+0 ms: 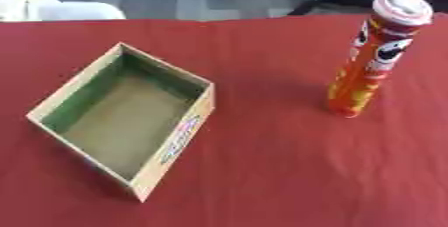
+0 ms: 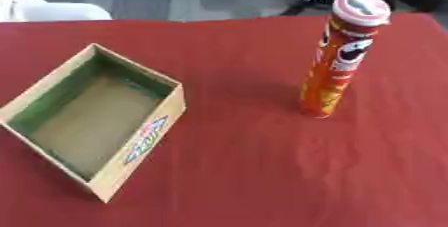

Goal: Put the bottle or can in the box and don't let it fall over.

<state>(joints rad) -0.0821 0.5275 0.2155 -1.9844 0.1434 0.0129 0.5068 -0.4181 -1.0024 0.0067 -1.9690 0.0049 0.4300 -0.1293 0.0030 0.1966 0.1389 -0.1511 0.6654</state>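
Observation:
A tall red and orange crisp can (image 1: 372,61) with a pale lid stands upright on the red tablecloth at the right. An open cardboard box (image 1: 122,116) with green inner walls and a tan floor lies at the left, turned at an angle, with nothing inside it. A printed label runs along the box's near right side. The can stands well apart from the box. Neither of my hands shows in either view.
The red cloth (image 2: 262,171) covers the whole table. Beyond its far edge is a grey floor, with a white object (image 1: 52,8) at the back left and dark things at the back right.

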